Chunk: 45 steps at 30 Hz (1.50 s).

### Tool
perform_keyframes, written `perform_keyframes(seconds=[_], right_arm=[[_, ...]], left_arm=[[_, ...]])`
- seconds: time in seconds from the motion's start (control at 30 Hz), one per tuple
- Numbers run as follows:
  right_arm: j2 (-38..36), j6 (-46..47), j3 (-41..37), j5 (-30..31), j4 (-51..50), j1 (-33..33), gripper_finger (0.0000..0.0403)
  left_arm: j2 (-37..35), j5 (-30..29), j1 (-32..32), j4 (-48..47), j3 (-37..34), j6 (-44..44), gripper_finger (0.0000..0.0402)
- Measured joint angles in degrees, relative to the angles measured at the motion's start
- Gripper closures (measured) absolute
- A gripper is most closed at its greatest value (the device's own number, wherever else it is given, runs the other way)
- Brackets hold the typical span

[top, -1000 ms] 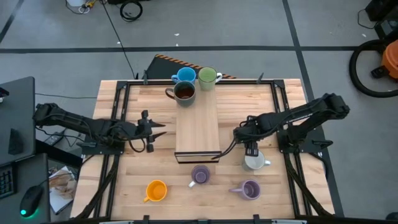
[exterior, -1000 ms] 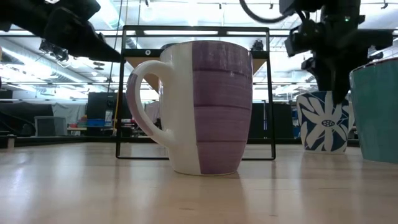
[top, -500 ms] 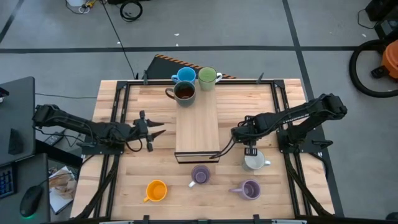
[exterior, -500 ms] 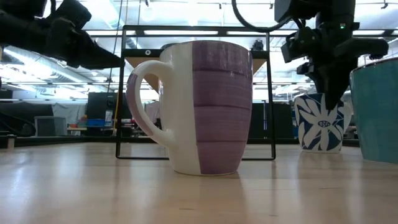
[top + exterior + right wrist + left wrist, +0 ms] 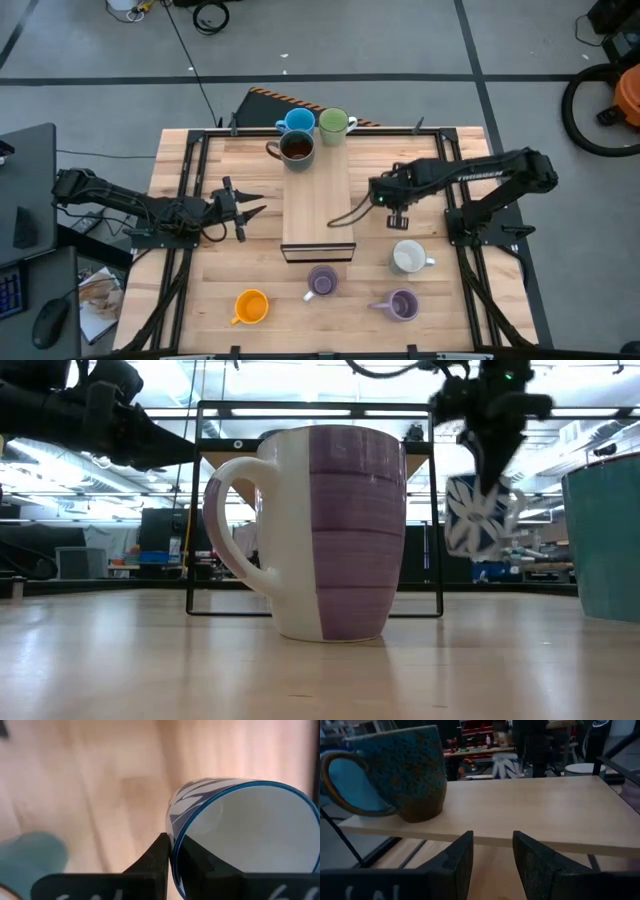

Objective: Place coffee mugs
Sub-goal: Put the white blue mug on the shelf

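My right claw (image 5: 172, 856) was shut tight on the rim of a round white ceramic mug with blue flowers (image 5: 250, 827), with one finger on each side of the rim. The mug hung a bit tilted in the air, off the light wooden table (image 5: 290, 300), just beside the raised wooden board (image 5: 318, 205). A teal mug (image 5: 408, 257) stood near it on the table. My left claw (image 5: 240, 208) waited at the board's other side, fingers apart, holding nothing.
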Motion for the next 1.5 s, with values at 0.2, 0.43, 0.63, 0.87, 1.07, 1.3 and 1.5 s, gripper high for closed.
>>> perform_keyframes(seconds=[0.2,0.43,0.63,0.87,1.07,1.3,1.5], right_arm=[[0.0,-0.4,8.0,0.3,-0.1,-4.5,0.0365],[0.3,-0.4,18.0,-2.9,0.9,-10.1,0.0365],[4.2,-3.0,25.2,-7.1,1.8,-11.2,0.0364],[14.5,-8.0,36.6,-8.0,-1.3,-10.5,0.0364],[21.5,-10.9,43.9,-8.1,-4.4,-10.9,0.0364],[26.1,-13.0,48.1,-8.4,-6.1,-11.0,0.0364],[26.7,-13.6,48.4,-8.3,-5.3,-11.5,0.0364]], left_arm=[[0.0,-0.1,0.0,0.0,0.0,-2.3,0.0258],[0.0,-0.1,0.0,0.0,0.0,-2.4,0.0258],[0.0,-0.1,0.0,-0.2,0.0,-2.1,0.0258],[0.0,-0.1,0.0,-0.4,0.0,-2.1,0.0258],[0.0,-0.1,0.0,-0.3,0.0,-2.4,0.0258],[0.0,-0.1,0.0,-0.4,0.0,-2.5,0.0258],[0.0,-0.1,0.0,-0.3,0.0,-2.5,0.0258]])
